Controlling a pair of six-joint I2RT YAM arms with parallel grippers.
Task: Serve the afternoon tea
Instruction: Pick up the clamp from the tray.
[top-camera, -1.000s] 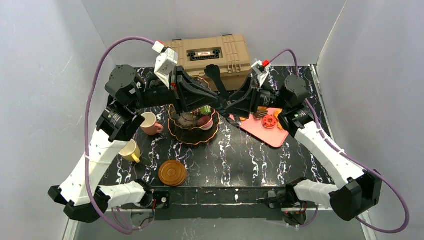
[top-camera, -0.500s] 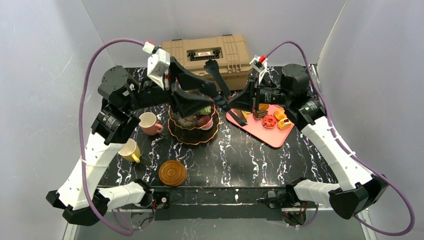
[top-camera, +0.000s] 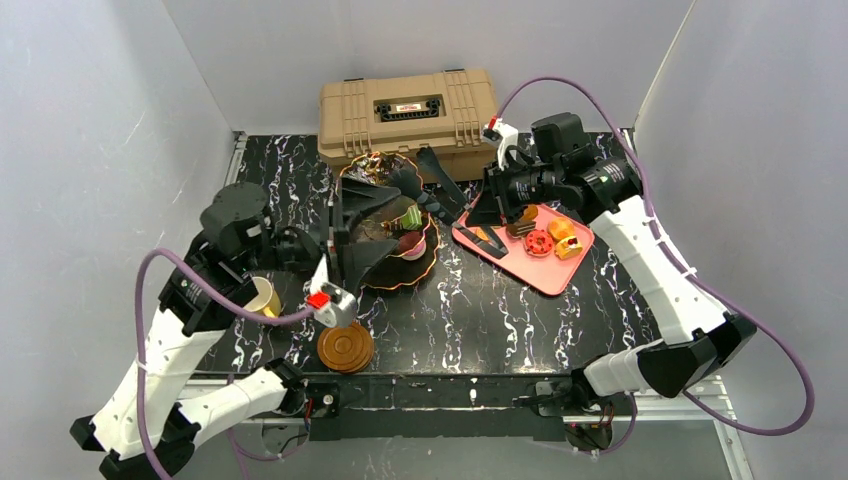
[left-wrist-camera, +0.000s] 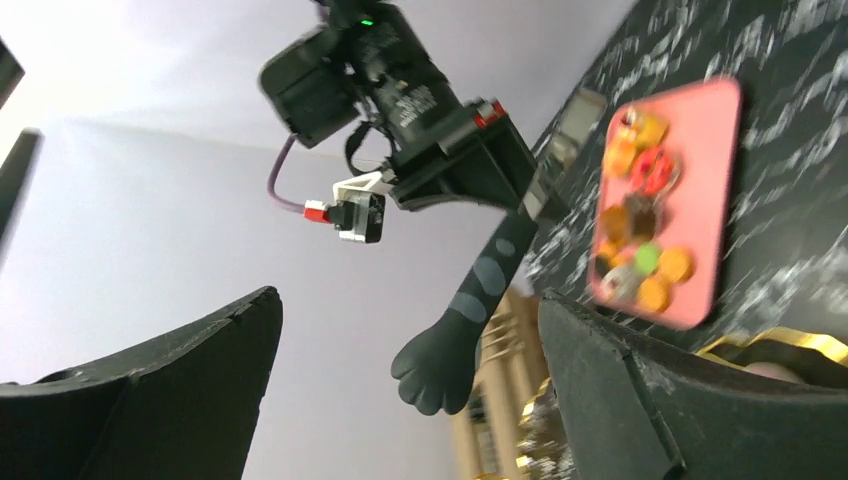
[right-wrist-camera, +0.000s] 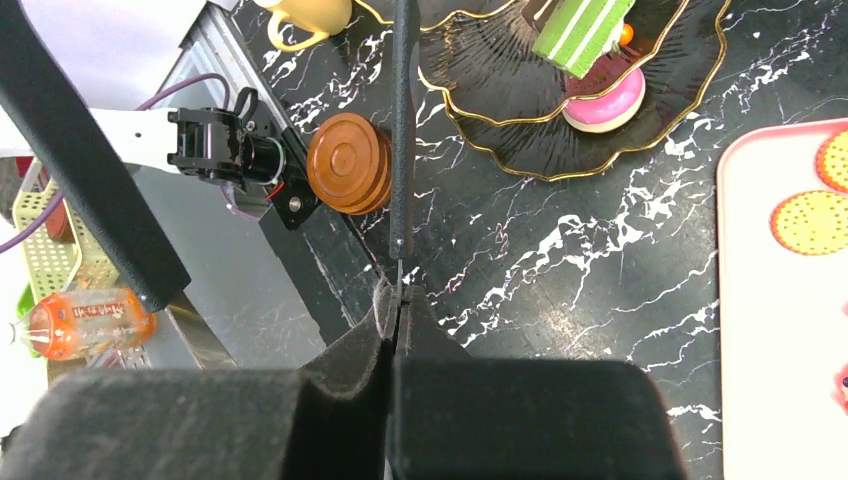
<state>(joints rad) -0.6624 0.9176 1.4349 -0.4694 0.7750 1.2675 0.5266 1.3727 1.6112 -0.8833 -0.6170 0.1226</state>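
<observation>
Left gripper (top-camera: 372, 232) released, jaws wide, at left of the stand (top-camera: 405, 283); right gripper (right-wrist-camera: 398, 305) clenched on black paw-tipped tool (left-wrist-camera: 470, 300), right of the stand. Likely loading pastries (top-camera: 540, 242): next needs the tool lowered onto them on the pink tray (top-camera: 550, 278), further right.

Black gold-rimmed stand (top-camera: 395, 272) mid-table, pastries (top-camera: 540, 241) on pink tray (top-camera: 545, 275), brown saucers (top-camera: 346, 346) stacked.

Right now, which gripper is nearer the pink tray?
Right. The right gripper, shut on a black paw-tipped rod, is at the pink tray's corner nearest the stand; the left gripper is open over that stand, farther away.
</observation>
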